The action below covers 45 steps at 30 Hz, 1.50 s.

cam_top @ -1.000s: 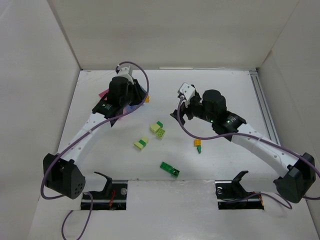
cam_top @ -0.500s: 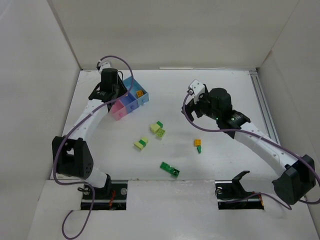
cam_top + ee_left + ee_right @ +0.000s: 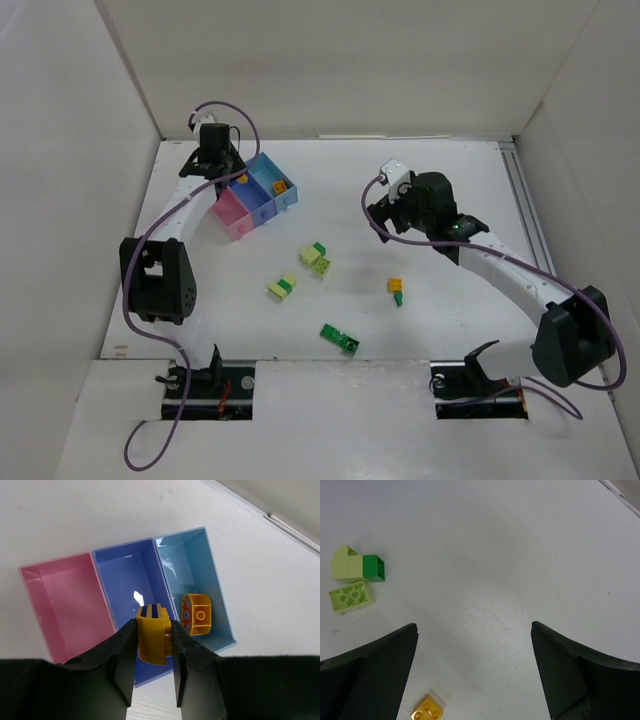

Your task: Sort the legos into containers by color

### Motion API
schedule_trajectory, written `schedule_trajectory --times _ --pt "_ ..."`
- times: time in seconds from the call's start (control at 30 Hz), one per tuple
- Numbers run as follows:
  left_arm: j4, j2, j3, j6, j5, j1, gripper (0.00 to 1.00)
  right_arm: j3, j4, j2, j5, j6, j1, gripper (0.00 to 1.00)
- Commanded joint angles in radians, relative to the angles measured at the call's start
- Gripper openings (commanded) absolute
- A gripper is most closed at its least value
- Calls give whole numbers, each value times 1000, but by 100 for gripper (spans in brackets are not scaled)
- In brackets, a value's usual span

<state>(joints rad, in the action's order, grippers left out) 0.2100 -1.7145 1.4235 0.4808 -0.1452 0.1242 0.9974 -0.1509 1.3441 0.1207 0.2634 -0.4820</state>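
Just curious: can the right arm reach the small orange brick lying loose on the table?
Probably yes: the right tool is open, empty, with only bare table between it and the orange brick.

White table (image 3: 330,190), white surrounding walls (image 3: 330,70)

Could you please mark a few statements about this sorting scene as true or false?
1. The left pincer is shut on an orange-yellow brick. True.
2. The pink bin holds a brick. False: no brick shows in it.
3. An orange brick lies in the light-blue bin. True.
4. The right pincer grips a lime brick. False: it is open and holds nothing, and that brick lies on the table.
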Motion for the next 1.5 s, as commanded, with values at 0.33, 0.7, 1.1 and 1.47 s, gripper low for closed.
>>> schedule_trajectory --times 0.33,0.7,1.1,1.47 --pt "-9 -17 74 7 2 0 0 -5 45 -25 -26 -4 26 99" --pt "-9 -27 103 -15 24 0 0 -3 74 -14 -6 -4 36 99" --pt "-43 -160 250 -44 136 0 0 53 93 58 11 19 83 99" --pt "68 -418 561 -44 185 20 0 92 93 112 20 10 123 99"
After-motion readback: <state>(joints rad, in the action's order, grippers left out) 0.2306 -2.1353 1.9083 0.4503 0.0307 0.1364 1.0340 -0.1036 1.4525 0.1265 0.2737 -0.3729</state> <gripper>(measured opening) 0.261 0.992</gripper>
